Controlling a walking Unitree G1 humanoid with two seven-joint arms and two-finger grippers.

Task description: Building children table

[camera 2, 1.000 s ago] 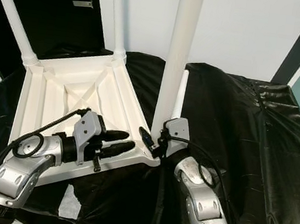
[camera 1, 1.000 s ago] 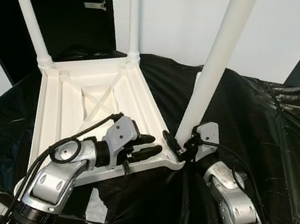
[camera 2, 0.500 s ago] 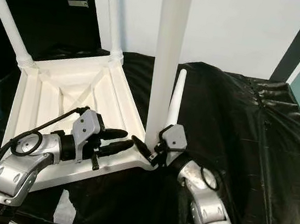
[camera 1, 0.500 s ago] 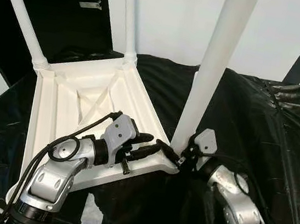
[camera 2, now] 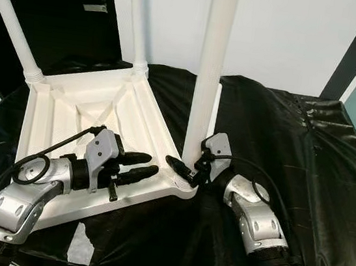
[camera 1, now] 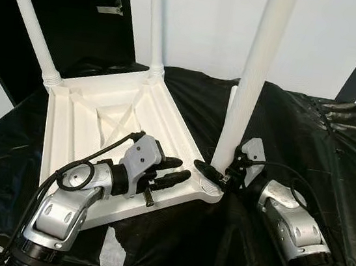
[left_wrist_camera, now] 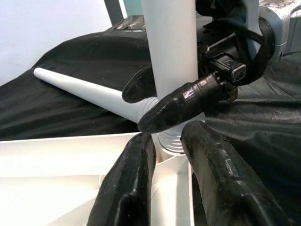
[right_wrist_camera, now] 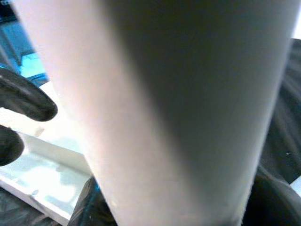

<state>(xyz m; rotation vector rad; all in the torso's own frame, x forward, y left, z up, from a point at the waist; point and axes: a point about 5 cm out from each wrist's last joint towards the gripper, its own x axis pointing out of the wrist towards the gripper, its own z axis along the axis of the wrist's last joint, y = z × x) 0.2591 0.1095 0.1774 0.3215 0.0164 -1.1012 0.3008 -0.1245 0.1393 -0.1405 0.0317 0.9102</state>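
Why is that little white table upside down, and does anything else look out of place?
The table lies top-down for fitting legs. Three legs stand up from its corners. One loose leg lies flat on the black sheet behind the right gripper, not yet fitted. Nothing looks broken or spilled.

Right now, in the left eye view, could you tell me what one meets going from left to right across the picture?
Far-left table leg → left gripper over the upturned tabletop → near-corner table leg → right gripper at that leg's base → black sheet.
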